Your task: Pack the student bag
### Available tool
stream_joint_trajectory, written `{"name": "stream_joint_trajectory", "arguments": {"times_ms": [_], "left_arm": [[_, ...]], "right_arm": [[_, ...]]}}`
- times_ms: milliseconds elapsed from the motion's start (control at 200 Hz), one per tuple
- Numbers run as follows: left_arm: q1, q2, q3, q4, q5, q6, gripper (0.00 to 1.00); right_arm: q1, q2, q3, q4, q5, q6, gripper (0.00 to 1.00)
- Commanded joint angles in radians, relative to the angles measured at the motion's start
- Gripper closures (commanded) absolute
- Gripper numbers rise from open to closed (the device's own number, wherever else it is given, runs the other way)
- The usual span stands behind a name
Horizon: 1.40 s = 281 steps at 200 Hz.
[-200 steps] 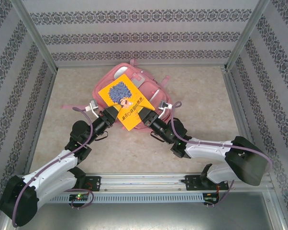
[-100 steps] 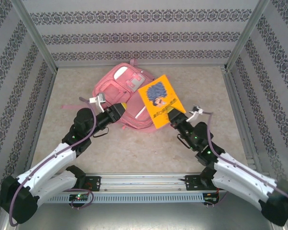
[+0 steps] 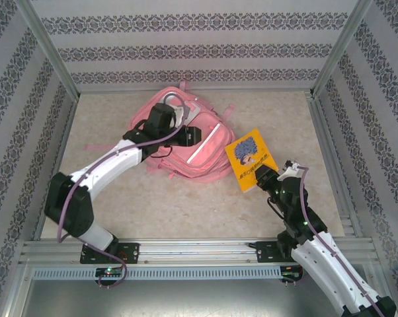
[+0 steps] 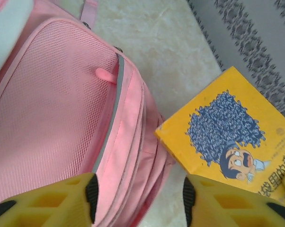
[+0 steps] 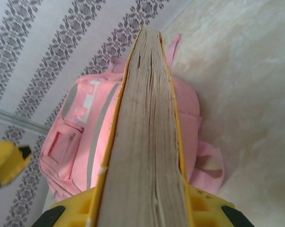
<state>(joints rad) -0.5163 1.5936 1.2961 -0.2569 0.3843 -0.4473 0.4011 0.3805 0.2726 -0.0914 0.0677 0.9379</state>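
Student bag [image 3: 209, 157] lies flat on the table [image 3: 153, 211], toward the far side and a little left of centre, with a pale reflective strip [image 3: 202, 148] facing up. The left arm reaches across it from the near left. The yellow book [image 3: 250, 157] stands tilted just to the right of the student bag, apart from it, its cover turned upward. The right gripper [image 5: 141, 210] is clamped on the book's near edge, one finger on each cover with the page block between them. The left gripper [image 4: 140, 196] hovers over the bag's side beside a pink mesh panel [image 4: 52, 109], its fingers about half open with nothing between them. I cannot tell whether the main compartment's mouth is open. The step in hand looks like getting the bag open so the book can go in. To do it well, the left gripper should probably take hold of the fabric lip or a zip pull rather than the mesh and lift it to make a wide gap. The right arm should then bring the book in edge-first, lined up with that gap, letting go only once it is well inside
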Motion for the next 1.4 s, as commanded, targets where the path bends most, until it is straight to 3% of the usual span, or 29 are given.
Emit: {"name": "stream_joint_trajectory", "arguments": {"times_ms": [0, 205, 455, 545, 635, 700, 784, 1059, 1399], "left_arm": [[-0.008, 0.106, 0.128, -0.165, -0.021, 0.158, 0.47], [-0.009, 0.288, 0.264, -0.191, 0.027, 0.193, 0.46], [-0.016, 0.410, 0.267, -0.074, 0.195, 0.130, 0.48], [-0.016, 0.421, 0.246, -0.046, 0.206, 0.106, 0.54], [-0.016, 0.418, 0.224, -0.028, 0.203, 0.092, 0.73], [-0.016, 0.404, 0.220, -0.039, 0.195, 0.090, 0.88], [-0.016, 0.363, 0.207, -0.030, 0.190, 0.083, 1.00], [-0.008, 0.130, 0.146, -0.036, 0.163, 0.044, 1.00], [-0.007, -0.021, 0.130, -0.116, 0.268, 0.026, 1.00]], "right_arm": [[-0.014, -0.036, 0.007, 0.001, -0.067, -0.052, 1.00], [-0.046, -0.092, 0.013, -0.096, -0.074, -0.082, 1.00], [-0.127, -0.117, 0.016, -0.127, -0.120, -0.089, 1.00], [-0.151, -0.108, 0.010, -0.119, -0.155, -0.074, 1.00], [-0.167, -0.109, 0.008, -0.122, -0.173, -0.069, 1.00], [-0.176, -0.116, 0.010, -0.133, -0.179, -0.068, 1.00], [-0.189, -0.129, 0.019, -0.154, -0.179, -0.071, 1.00], [-0.202, -0.184, 0.060, -0.221, -0.169, -0.096, 1.00], [-0.202, -0.157, 0.042, -0.136, -0.283, -0.041, 1.00]]}}
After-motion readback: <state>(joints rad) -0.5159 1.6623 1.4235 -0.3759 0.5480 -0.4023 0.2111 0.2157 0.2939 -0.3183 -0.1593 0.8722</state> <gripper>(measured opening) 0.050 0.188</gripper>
